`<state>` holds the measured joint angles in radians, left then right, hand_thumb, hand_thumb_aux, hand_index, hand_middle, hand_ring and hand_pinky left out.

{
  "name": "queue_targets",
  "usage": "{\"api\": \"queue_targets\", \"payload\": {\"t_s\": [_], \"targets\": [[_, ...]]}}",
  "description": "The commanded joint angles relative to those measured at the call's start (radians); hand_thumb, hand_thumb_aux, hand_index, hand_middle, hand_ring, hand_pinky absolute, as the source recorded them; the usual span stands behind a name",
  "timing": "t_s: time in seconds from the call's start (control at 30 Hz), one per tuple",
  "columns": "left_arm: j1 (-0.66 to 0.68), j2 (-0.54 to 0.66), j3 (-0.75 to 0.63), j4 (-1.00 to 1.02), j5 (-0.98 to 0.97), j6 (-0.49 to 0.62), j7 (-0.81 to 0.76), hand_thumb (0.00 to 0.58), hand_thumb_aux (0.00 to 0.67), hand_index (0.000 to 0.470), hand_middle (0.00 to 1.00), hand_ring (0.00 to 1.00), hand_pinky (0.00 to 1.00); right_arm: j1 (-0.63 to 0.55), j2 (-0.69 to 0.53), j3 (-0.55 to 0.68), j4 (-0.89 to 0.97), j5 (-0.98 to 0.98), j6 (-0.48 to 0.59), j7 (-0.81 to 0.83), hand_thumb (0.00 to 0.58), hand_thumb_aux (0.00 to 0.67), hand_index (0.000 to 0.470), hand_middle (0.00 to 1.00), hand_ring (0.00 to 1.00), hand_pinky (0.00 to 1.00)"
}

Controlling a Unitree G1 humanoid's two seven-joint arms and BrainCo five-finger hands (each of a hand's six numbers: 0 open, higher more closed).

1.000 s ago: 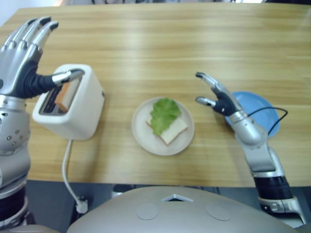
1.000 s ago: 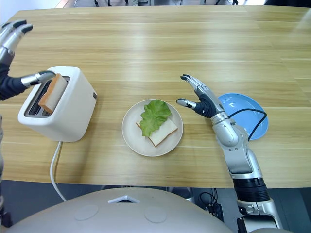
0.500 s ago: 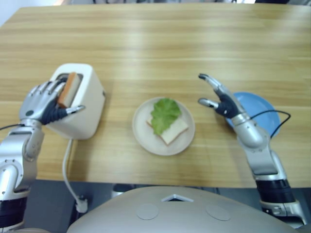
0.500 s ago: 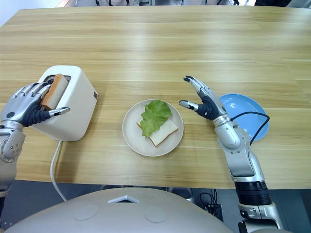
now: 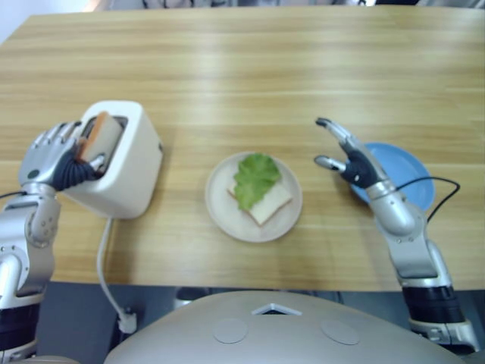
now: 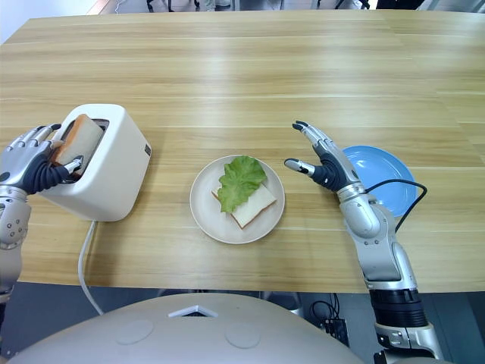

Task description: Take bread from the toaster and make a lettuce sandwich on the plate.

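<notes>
White toaster [image 6: 106,163] sits on the left of the wooden table [image 6: 242,68], and a bread slice [image 6: 78,140] sticks up out of its slot. The left hand [image 6: 30,163] is starting to close its fingers around that bread slice, not yet holding it. In the middle is the plate [image 6: 198,205], with a bottom slice [image 6: 258,206] lying on it and green lettuce [image 6: 241,180] on top. The right hand [image 6: 324,161] hangs just beside the plate with its fingers spread wide and nothing in it. I think the next job is to lift the bread slice out and lay it on the lettuce. It could catch in the slot if the hand pulls sideways, and then the toaster could tip or slide. A too-hard squeeze could crush the soft bread, and a loose hold could let it drop on the table. If it lands crooked, the lettuce could slip off the plate.
</notes>
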<state>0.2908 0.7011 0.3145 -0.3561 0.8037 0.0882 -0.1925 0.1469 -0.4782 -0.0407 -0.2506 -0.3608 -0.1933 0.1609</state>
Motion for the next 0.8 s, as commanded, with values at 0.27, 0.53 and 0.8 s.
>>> {"api": "queue_targets", "payload": {"t_s": [0.27, 0.53, 0.8], "targets": [[-0.038, -0.056, 0.062, -0.082, -0.152, 0.014, 0.013, 0.580, 0.670, 0.460, 1.00, 1.00, 1.00, 0.010, -0.008, -0.011, 0.004, -0.008, -0.002, -0.003, 0.000, 0.000, 0.000, 0.00, 0.00, 0.00], [-0.309, -0.214, 0.291, -0.428, -0.589, 0.080, 0.050, 0.580, 0.670, 0.460, 1.00, 1.00, 1.00, 0.016, -0.003, -0.007, 0.012, -0.010, -0.003, -0.012, 0.000, 0.000, 0.000, 0.00, 0.00, 0.00], [-0.470, -0.295, 0.159, -0.590, -0.749, 0.199, 0.075, 0.580, 0.670, 0.460, 1.00, 1.00, 1.00, 0.013, 0.003, -0.002, 0.024, -0.010, -0.001, -0.021, 0.000, 0.000, 0.000, 0.00, 0.00, 0.00]]}}
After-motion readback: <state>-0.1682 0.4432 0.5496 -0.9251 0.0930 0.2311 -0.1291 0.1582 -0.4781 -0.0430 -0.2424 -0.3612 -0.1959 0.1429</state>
